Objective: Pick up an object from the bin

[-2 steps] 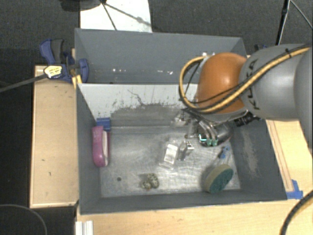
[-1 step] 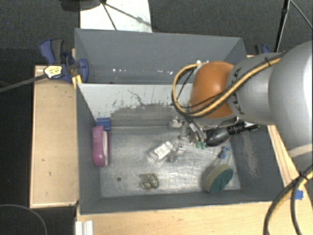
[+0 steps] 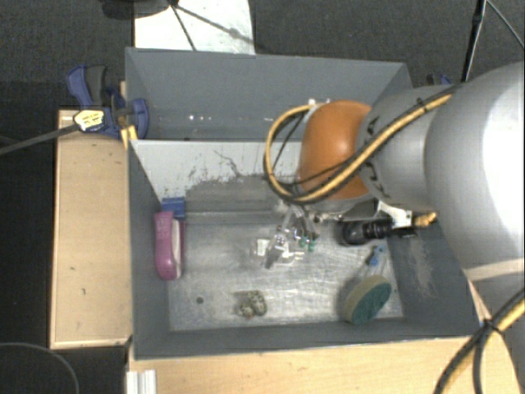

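Closing cleanly on one thing is the point of this step, so the two-finger gripper (image 3: 283, 249) would do best to settle squarely above a single target before going lower. It hangs low over the scratched middle of the grey metal bin (image 3: 246, 97), under the arm's orange wrist cover (image 3: 328, 146). Whether it is spread or pressed together I cannot tell, and nothing can be made out in its grasp.

The nearest loose thing is a small mottled olive-and-grey lump (image 3: 251, 304), lying alone on the floor nearer than the gripper and slightly left, apart from it. I judge that the likeliest pick. It looks low, rounded and uneven, so a grip across its narrower width, taken right down at the floor, should hold better than one on its top.

Other things lie further off: a pink oblong bar (image 3: 167, 249) along the left wall and a round teal disc with a tan rim (image 3: 367, 300) in the near right corner.
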`<state>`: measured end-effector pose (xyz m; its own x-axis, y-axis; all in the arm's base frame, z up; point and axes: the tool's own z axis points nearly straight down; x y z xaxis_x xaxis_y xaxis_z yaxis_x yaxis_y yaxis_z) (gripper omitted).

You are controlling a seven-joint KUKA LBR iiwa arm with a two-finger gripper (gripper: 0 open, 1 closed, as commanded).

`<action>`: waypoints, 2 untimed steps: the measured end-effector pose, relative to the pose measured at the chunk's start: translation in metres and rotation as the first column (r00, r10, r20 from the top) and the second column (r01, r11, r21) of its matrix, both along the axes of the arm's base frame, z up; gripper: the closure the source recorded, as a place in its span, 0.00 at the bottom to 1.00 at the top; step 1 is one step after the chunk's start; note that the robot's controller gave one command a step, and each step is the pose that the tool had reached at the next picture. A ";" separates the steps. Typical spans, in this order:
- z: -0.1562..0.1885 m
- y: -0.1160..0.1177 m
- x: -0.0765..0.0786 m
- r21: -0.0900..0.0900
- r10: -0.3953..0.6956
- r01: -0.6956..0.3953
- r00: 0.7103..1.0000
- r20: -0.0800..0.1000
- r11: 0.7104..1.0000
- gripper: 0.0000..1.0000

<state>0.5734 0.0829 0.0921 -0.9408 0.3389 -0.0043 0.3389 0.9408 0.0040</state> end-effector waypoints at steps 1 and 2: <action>-0.019 -0.018 -0.008 0.003 -0.197 0.197 0.980 0.001 0.980 0.00; -0.016 -0.020 -0.005 0.002 -0.197 0.197 0.980 0.012 0.980 1.00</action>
<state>0.5688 0.0630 0.0761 -0.8555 0.5176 -0.0143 0.5175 0.8556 0.0102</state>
